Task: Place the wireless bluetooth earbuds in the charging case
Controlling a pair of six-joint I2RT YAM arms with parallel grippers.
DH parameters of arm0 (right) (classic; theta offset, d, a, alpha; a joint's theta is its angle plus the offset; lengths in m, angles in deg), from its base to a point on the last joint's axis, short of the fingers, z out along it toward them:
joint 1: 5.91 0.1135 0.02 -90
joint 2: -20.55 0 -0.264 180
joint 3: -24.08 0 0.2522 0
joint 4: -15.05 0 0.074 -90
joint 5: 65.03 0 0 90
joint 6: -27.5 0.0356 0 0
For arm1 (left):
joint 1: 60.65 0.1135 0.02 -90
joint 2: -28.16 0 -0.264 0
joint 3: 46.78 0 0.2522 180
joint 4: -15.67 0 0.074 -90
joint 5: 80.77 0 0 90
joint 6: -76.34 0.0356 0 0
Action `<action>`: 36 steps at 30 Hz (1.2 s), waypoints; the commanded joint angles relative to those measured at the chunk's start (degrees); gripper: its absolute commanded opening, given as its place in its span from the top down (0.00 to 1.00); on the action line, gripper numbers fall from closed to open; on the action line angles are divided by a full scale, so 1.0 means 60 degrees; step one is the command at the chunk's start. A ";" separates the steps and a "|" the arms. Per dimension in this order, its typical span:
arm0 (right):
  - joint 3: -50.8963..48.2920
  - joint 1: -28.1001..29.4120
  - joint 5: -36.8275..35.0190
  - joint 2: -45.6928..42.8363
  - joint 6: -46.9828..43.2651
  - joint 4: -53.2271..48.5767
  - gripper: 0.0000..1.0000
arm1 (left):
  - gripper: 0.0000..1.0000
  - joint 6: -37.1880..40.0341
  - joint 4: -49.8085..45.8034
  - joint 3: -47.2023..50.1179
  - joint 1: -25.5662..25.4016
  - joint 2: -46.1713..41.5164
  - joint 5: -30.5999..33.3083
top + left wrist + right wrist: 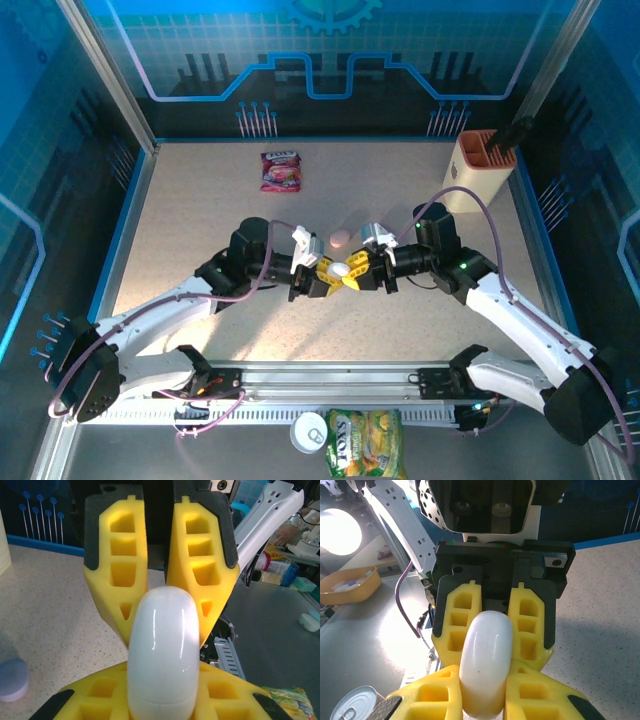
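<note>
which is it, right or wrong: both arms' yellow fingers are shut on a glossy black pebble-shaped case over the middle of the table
Wrong: the glossy pebble-shaped case is white, not black, as the left wrist view shows. The left arm's yellow fingers and the right arm's yellow fingers are shut on it over the middle of the table.
</note>
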 commanded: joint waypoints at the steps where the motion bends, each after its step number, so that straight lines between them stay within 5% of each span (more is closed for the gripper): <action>1: -0.0253 0.0014 -0.1112 -0.0195 0.0717 0.0636 0.73 | 0.91 0.0364 0.0032 -0.0140 -0.0067 -0.0322 0.0149; 4: -0.0291 0.0017 -0.2114 -0.0280 0.1519 0.1132 0.61 | 0.91 0.0566 -0.0066 -0.0082 -0.0072 -0.0357 0.0354; 10: -0.0231 0.0014 -0.2948 -0.0388 0.2419 0.1490 0.54 | 0.91 0.0854 -0.0065 0.0101 -0.0075 -0.0359 0.0977; 25: 0.0390 -0.0190 -0.4331 -0.0045 0.3479 0.1055 0.51 | 0.91 0.0628 0.0267 0.0774 -0.0066 -0.0566 0.2101; 31: 0.0108 -0.0242 -0.3642 -0.0347 0.3742 0.1633 0.34 | 0.89 -0.0012 0.0887 0.1214 -0.0061 -0.0698 0.2719; 36: 0.0016 -0.0325 -0.4929 -0.0758 0.4447 0.1241 0.27 | 0.90 -0.0146 0.1555 0.1582 -0.0051 -0.0751 0.2809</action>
